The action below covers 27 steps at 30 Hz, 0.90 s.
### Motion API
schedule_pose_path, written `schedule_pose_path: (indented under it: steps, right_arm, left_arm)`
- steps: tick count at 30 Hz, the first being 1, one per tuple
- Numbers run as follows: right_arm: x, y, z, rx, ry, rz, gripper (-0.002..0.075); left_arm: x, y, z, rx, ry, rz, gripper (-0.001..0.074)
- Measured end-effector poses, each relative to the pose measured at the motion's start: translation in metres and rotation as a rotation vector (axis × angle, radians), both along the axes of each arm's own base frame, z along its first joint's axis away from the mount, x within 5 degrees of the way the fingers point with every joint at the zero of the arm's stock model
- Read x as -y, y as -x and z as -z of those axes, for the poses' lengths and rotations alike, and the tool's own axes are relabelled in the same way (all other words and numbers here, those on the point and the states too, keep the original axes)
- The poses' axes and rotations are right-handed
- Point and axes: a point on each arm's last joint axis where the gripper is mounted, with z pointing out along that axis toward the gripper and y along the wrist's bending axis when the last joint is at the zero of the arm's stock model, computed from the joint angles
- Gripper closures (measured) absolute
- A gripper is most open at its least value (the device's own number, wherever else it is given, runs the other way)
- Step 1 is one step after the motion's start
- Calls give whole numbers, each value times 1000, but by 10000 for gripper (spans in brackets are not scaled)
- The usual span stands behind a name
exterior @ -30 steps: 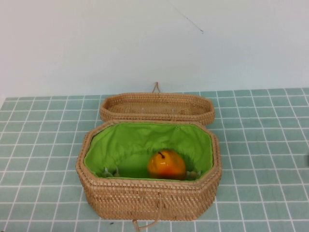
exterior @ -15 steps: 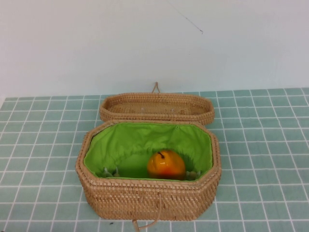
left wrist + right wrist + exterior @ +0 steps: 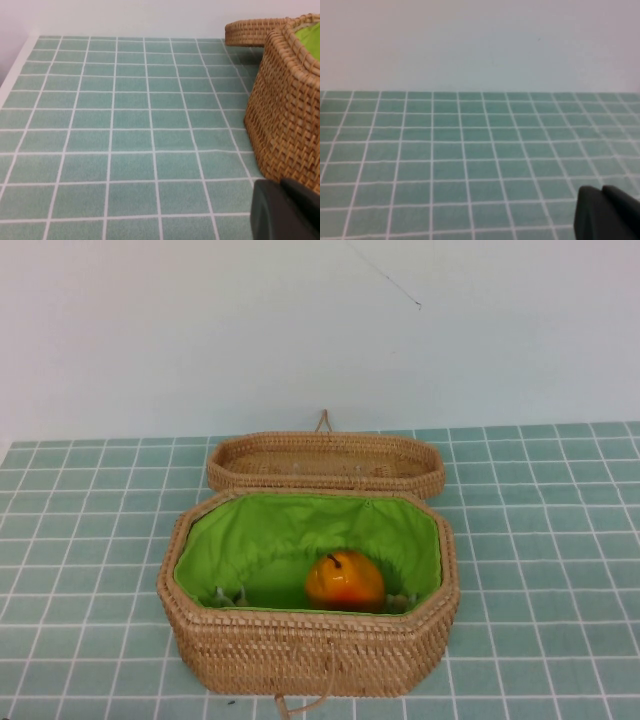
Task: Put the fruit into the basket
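The orange-yellow fruit [image 3: 344, 581] with a red blush and a dark stem lies inside the basket [image 3: 310, 650], on the green lining near the front wall. The basket's wicker lid [image 3: 325, 462] is folded open behind it. Neither arm shows in the high view. My left gripper [image 3: 281, 184] is shut and empty, over the tiles in front of the basket and to its left. My right gripper [image 3: 601, 191] is shut and empty over bare tiles, with no basket in its view.
A green tiled table [image 3: 90, 540] surrounds the basket, with a white wall behind it. The table's left edge [image 3: 15, 70] shows in the left wrist view. The open lid [image 3: 252, 31] sticks out behind the basket, raised above the tiles.
A dark tip of the right arm at the high view's right edge one second ago has gone out of view. The fruit and basket have not moved.
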Motion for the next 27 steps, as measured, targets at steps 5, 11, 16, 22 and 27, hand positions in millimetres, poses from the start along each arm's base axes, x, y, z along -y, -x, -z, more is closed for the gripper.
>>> schedule_pose_path:
  steps: [5, 11, 16, 22, 27]
  right_arm:
    - [2, 13, 38, 49, -95, 37, 728]
    - [3, 21, 66, 88, -159, 97, 728]
    - [-1, 23, 69, 81, -67, 50, 728]
    - [0, 23, 71, 49, -28, 48, 728]
    - [1, 24, 75, 0, -30, 64, 728]
  left_arm:
    - [0, 0, 0, 0, 0, 0, 735]
    - [0, 0, 0, 0, 0, 0, 735]
    - [0, 0, 0, 0, 0, 0, 735]
    - [0, 0, 0, 0, 0, 0, 735]
    - [0, 0, 0, 0, 0, 0, 735]
